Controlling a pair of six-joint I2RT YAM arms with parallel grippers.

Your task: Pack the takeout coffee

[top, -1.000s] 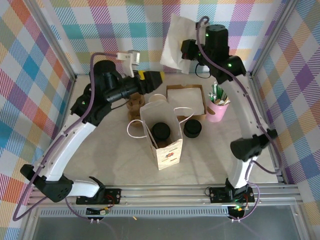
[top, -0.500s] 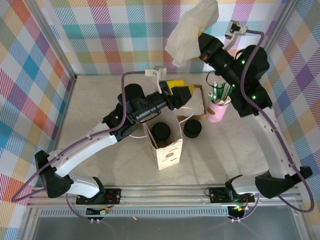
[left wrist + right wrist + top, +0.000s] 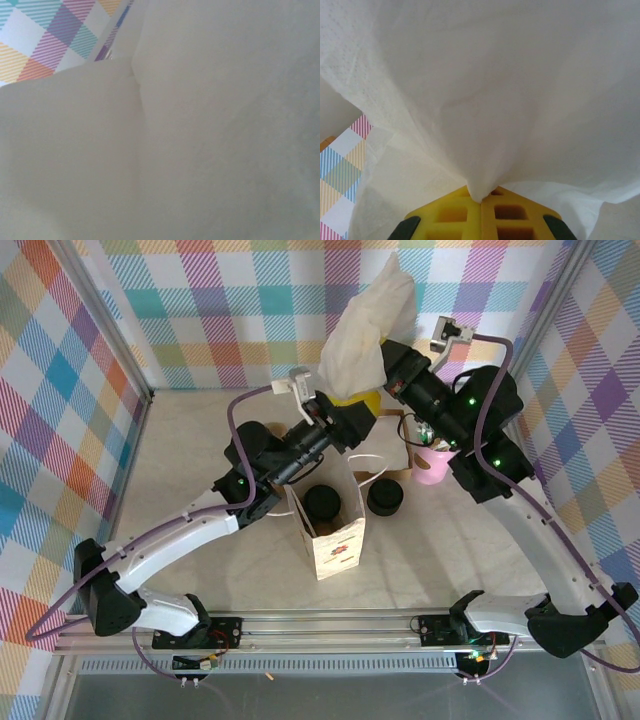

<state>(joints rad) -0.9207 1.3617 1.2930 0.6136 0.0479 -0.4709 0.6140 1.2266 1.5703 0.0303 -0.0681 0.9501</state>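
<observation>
**Napkin held high, bag waiting below**

Right gripper (image 3: 481, 199) is pinched fully closed on one white napkin (image 3: 365, 325). In its wrist view I see the two yellow fingers pressed together with the paper bunched between them and fanning out beyond. From above, the napkin's long axis runs from the fingers toward the back wall.

My left gripper (image 3: 356, 403) sits just under the napkin's lower edge. Its wrist camera shows white paper close up. Its jaws are wide open, but I cannot tell whether it has hold of anything.

What matters for the next move is where the paper bag (image 3: 338, 540) lies. It stands upright with its mouth open, below the napkin and toward the near edge of the table. I judge the takeout coffee (image 3: 322, 502) is already inside, since a round black lid shows down in the opening. The right gripper carries the napkin, but the left gripper is nearer the bag's mouth.

My count:
- one bag
- one napkin in hand
- two black lid tops, one in the bag and a second lid (image 3: 384, 498) just beside it on the table
- one pink cup (image 3: 432, 468) of packets near the right arm
</observation>
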